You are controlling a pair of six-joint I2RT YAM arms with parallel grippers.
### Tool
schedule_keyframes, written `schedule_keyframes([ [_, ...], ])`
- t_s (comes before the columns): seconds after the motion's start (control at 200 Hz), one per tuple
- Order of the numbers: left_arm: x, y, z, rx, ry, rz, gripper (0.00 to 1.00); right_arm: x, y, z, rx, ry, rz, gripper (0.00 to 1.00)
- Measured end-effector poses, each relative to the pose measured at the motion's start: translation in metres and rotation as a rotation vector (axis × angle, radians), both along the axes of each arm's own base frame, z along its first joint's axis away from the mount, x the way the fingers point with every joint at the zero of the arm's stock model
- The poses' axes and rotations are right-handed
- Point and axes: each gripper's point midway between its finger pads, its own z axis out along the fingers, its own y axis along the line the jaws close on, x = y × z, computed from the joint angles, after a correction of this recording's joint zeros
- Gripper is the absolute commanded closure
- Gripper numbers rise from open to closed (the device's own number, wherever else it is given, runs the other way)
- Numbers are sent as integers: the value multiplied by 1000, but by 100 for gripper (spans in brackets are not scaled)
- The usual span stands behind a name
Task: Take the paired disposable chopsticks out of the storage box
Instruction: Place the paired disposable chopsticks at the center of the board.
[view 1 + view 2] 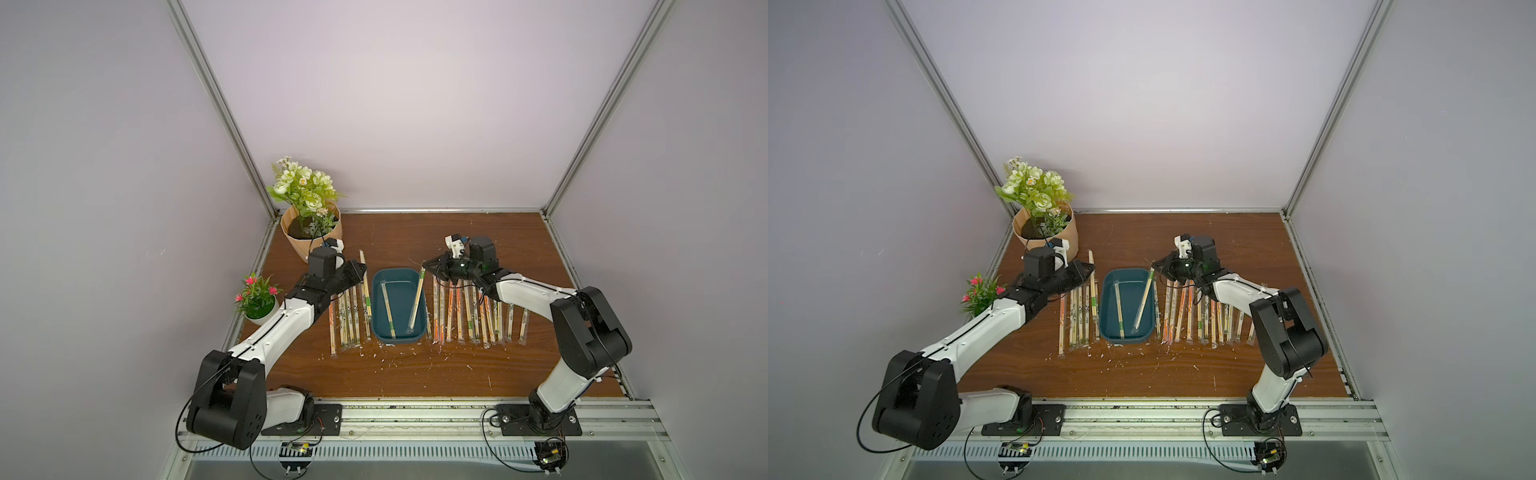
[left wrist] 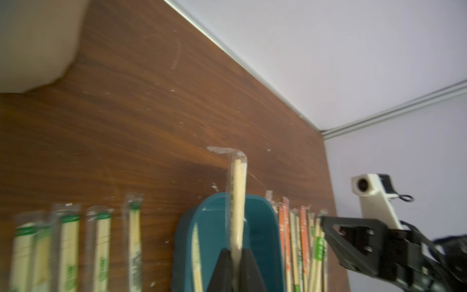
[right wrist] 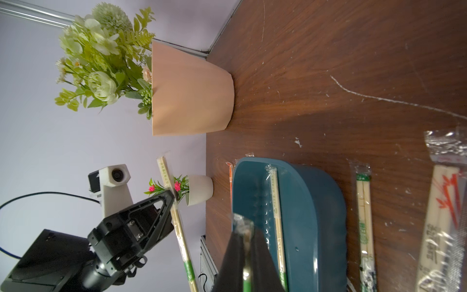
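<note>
Left arm [image 1: 274, 328] and right arm [image 1: 528, 291] reach forward; both jaws clamp chopsticks [image 2: 237, 202].

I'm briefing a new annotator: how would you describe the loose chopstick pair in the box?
On the wooden table, find the teal box. Two pairs are in it; this pair lies untouched along the side nearer the peach pot. The other pair slants, its far end in the jaws of the right gripper.

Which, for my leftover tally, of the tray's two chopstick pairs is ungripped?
The left pair, lying flat; the right gripper pinches the other pair.
</note>
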Motion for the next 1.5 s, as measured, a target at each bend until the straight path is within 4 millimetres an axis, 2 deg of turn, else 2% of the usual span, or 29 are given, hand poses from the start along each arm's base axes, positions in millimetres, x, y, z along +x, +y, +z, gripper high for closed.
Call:
schedule_keyframes([
  [0.125,-9,37,-22,213,103,105,100,0,0,-1,-6,-3,4,100],
  [0.37,-42,112,-83,625,386,232,99,-2,2,-2,-13,-10,12,100],
  [0.46,-52,130,-94,718,449,249,99,-2,4,-1,-22,-11,13,100],
  [0.575,-57,142,-99,801,482,257,96,-1,9,6,-27,-26,21,100],
  [0.761,-62,149,-110,858,516,242,81,2,14,18,-21,-57,31,100],
  [0.916,-68,148,-125,870,558,207,51,2,14,15,-27,-55,31,100],
  [1.061,-68,145,-131,861,568,188,41,2,13,13,-41,-51,30,100],
  [1.251,-63,139,-121,816,529,184,34,12,5,19,-101,-73,19,100],
  [1.331,-57,133,-110,782,493,182,32,20,-8,23,-141,-87,-3,100],
  [1.396,-50,127,-99,748,457,179,29,28,-26,26,-182,-93,-30,100],
  [1.501,-37,117,-77,689,392,171,26,44,-71,36,-277,-111,-106,100],
])
